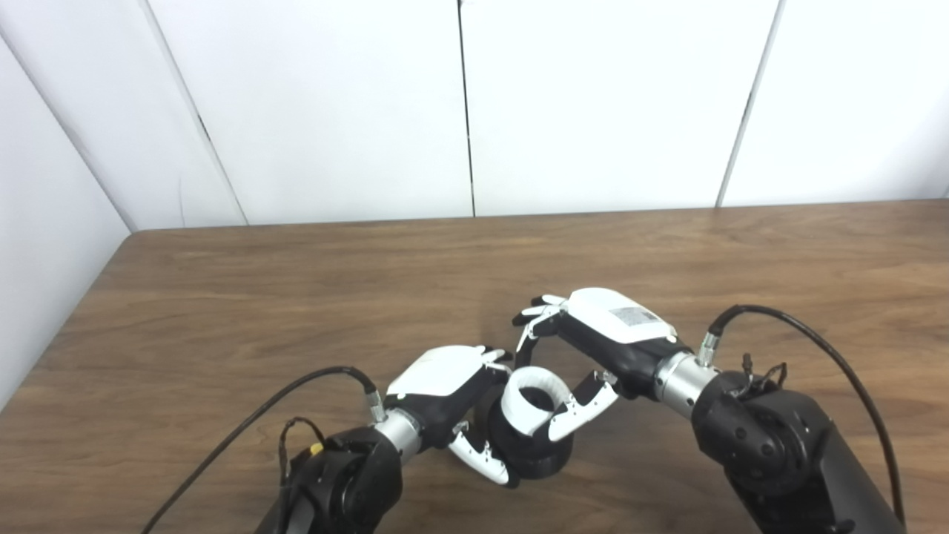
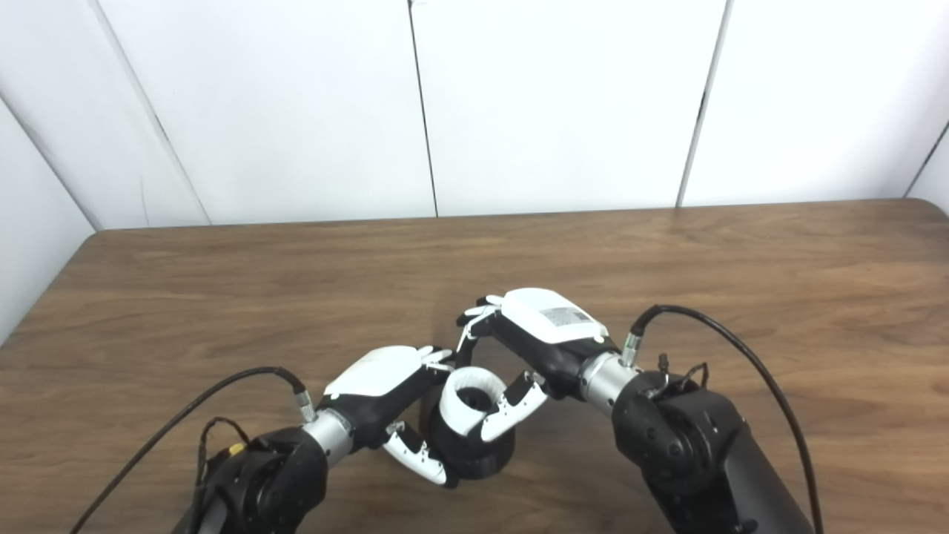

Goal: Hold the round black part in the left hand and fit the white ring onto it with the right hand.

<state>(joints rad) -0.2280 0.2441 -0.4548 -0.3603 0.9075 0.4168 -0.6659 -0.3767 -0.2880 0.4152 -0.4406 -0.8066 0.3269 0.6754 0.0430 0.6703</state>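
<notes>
The round black part (image 1: 535, 454) rests low over the wooden table near the front edge, with my left hand (image 1: 452, 393) shut around its left side. The white ring (image 1: 531, 399) sits on top of the black part, tilted a little. My right hand (image 1: 593, 348) reaches in from the right, thumb and fingers part open at the ring's rim. In the right eye view the ring (image 2: 468, 400) and black part (image 2: 478, 451) show the same way, between the left hand (image 2: 385, 386) and the right hand (image 2: 534, 337).
The brown wooden table (image 1: 296, 297) stretches back to white wall panels. Black cables loop from both wrists over the table.
</notes>
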